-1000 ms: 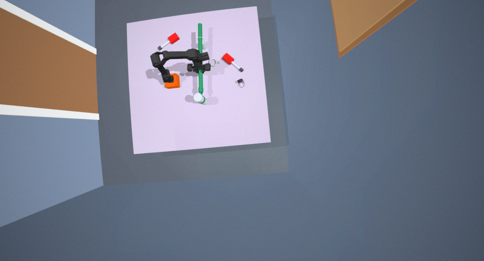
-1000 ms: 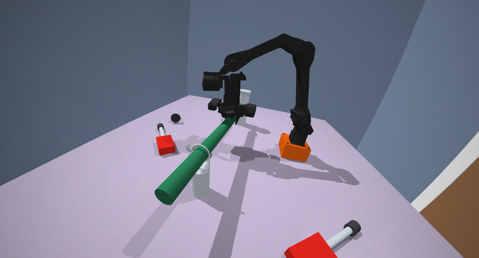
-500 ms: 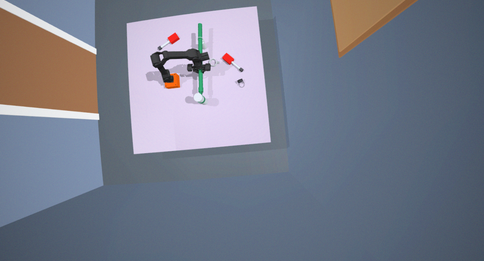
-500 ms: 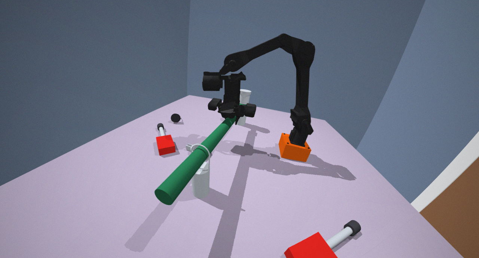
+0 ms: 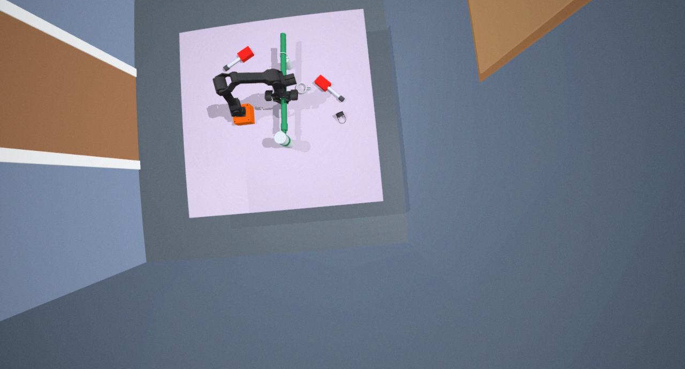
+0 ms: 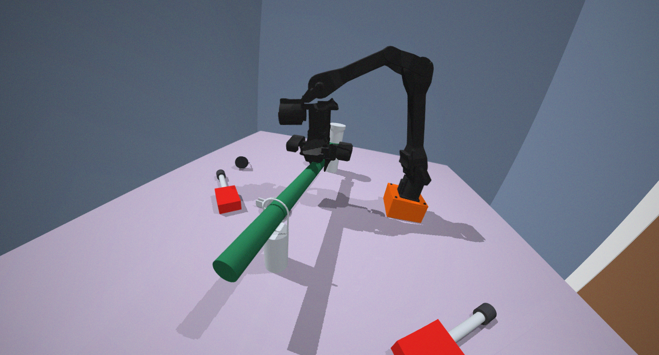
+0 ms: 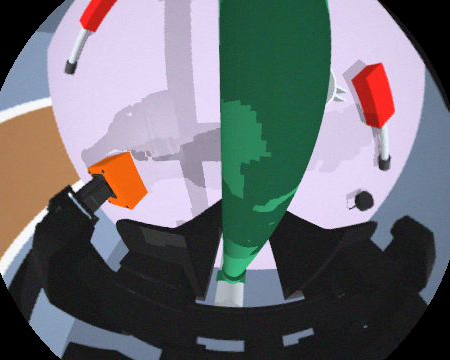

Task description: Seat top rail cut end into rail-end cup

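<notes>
Lilac table top [image 6: 138, 270] under blue-grey walls; hand [image 6: 319, 156] pinching green rail [image 6: 267, 219] above it.

Green rail [image 6: 258, 224], white posts [image 6: 276, 249], black arm [image 6: 414, 113] on orange base [image 6: 405, 208], pale lilac tabletop [image 6: 138, 270], red blocks [image 6: 227, 199] with grey, black-tipped handles.
</notes>
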{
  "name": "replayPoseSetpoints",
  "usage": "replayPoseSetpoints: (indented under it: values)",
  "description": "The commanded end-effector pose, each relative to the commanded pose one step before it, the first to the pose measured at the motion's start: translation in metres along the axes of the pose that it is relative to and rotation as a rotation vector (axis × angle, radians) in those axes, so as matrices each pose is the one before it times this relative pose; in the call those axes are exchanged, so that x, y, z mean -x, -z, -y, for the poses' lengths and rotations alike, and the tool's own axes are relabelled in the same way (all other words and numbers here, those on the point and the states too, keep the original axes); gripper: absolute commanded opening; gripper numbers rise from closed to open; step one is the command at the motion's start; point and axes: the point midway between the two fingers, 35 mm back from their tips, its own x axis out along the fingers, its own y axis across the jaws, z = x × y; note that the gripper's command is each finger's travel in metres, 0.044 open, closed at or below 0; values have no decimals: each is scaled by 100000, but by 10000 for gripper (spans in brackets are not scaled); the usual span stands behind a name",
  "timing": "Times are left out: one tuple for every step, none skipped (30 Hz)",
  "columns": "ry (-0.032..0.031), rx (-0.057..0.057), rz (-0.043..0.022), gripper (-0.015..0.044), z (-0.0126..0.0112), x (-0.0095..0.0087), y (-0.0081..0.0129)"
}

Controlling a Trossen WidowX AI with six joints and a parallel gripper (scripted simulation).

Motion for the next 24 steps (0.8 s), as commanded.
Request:
replayPoseSetpoints:
  values:
    - [412,5,-1204,0,54,275,407]
    - [0,1,-7,0,1,6,13]
    - [0,0,-6,0,1,6,14]
    - [0,0,-5,0,1,6,14]
    - [0,0,-5,0,1,6,14]
    - [0,0,-4,0,1,6,14]
    - [0,0,-4,0,1,6,14]
    - [0,0,-3,0,1,6,14]
    - [0,0,-3,0,1,6,14]
    - [0,0,-2,0,1,6,14]
    - [0,0,-1,0,1,5,14]
    - [0,0,-1,0,1,5,14]
    - [0,0,-1,0,1,5,14]
    - [0,0,-1,0,1,5,14]
    - [0,0,-1,0,1,5,14]
    - [0,0,-1,0,1,5,14]
    - [0,0,-1,0,1,5,14]
    - [0,0,-1,0,1,5,14]
    - [0,0,-1,0,1,5,14]
    - [0,0,-1,0,1,5,14]
    - [0,0,-1,0,1,5,14]
    - [0,0,-1,0,1,5,14]
    - [0,0,-1,0,1,5,14]
    - [0,0,-1,0,1,5,14]
